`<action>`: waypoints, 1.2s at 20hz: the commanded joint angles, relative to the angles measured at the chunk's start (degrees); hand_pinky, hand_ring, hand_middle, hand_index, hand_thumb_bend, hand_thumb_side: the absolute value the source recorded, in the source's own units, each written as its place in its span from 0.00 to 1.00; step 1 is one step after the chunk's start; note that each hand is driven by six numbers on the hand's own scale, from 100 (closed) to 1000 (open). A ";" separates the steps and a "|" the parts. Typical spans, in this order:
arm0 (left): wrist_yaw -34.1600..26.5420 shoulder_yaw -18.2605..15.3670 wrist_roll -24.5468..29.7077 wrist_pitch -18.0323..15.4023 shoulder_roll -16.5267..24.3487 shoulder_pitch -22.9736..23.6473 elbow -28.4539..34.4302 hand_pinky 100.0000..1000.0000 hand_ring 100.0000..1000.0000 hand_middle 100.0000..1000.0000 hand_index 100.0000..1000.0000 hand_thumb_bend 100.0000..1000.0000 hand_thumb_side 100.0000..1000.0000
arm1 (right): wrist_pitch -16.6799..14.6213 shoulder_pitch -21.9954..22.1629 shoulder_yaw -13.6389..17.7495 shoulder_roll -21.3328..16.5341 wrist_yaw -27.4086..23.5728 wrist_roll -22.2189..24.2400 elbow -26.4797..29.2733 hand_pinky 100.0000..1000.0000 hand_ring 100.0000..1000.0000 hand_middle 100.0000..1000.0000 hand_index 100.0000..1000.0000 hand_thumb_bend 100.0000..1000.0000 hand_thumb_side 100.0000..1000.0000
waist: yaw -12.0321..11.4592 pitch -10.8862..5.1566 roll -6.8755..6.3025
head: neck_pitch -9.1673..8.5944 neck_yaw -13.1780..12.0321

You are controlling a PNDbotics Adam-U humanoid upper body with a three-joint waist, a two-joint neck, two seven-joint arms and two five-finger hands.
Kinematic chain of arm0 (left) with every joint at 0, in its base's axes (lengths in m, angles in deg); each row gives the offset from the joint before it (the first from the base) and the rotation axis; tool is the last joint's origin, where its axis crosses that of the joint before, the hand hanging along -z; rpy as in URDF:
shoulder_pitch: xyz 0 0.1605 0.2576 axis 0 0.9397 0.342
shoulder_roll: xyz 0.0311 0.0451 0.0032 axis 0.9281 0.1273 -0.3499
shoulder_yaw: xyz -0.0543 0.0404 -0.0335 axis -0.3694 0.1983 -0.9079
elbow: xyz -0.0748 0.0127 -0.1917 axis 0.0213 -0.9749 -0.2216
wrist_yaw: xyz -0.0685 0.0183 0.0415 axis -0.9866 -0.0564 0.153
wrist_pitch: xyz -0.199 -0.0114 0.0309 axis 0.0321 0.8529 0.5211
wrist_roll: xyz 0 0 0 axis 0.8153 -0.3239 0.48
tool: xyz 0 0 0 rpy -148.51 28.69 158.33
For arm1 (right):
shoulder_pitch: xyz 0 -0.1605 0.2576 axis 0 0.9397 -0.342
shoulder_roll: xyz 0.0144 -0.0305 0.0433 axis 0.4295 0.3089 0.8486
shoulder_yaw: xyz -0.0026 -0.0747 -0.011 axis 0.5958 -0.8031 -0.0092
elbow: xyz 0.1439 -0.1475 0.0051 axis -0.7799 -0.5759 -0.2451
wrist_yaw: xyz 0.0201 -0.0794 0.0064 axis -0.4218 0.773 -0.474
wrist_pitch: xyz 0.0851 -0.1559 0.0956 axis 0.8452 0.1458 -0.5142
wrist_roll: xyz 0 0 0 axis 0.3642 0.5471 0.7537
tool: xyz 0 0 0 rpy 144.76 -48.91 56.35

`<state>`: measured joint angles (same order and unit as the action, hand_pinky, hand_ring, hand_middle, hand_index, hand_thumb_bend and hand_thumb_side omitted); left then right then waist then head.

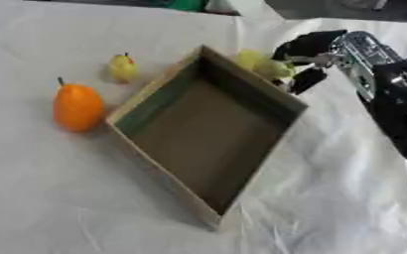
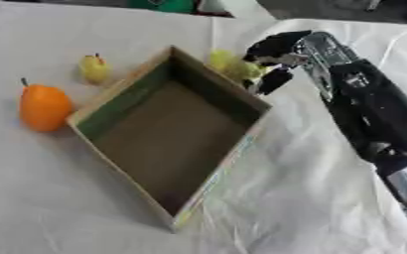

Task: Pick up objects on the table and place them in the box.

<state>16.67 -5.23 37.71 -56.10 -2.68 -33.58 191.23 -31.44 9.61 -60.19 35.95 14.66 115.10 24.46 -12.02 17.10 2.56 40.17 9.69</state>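
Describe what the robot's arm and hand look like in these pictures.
Only the right arm shows: a bulky black forearm, with a shiny silver metal section at the wrist. The robot hand has black fingers with a few silver parts. No cables or markings are visible.

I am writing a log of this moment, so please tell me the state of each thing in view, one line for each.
Box: open on top, nothing inside, lying askew on the table.
Orange fruit: on the table, left of the box, untouched.
Small yellow fruit: on the table, beyond the orange fruit, untouched.
Yellow-green fruit: just outside the box's far wall, fingers at one end of it.
Right hand: fingers open at the yellow-green fruit.
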 commanded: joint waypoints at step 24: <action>-0.01 -0.06 -0.03 0.55 0.49 -0.51 0.98 0.42 0.54 0.54 0.74 0.00 1.00 | 9.93 0.15 1.60 -2.06 -12.49 -16.57 4.73 0.53 0.50 0.30 0.44 0.00 0.06 | 0.45 -1.15 -0.49 | -0.70 -0.06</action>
<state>16.67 -5.23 37.72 -55.60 -2.82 -33.65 191.23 -22.16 10.67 -59.43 36.11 3.10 99.00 27.45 -11.65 17.28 2.29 39.75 9.68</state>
